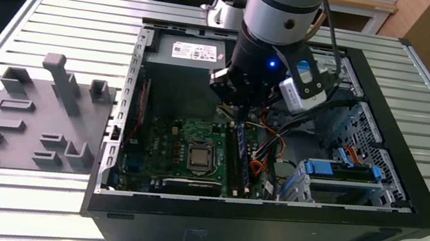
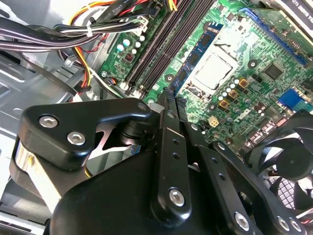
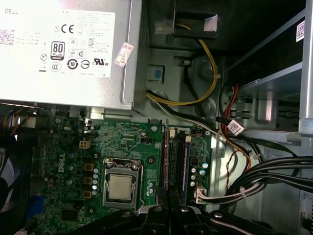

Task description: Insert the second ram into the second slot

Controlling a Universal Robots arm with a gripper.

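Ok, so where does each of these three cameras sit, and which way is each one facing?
Exterior view: off the arm, raised, looking down into the open computer case; the arm and tool show.
First wrist view: on the arm, facing the motherboard and power supply; the tool shows.
Second wrist view: on the arm, looking along the tool at the motherboard.
Shared: both wrist views show the processor socket.

Silver arm, black screw-studded pincer

grey fixture: on slatted table | beside open PC case | processor: bare in socket
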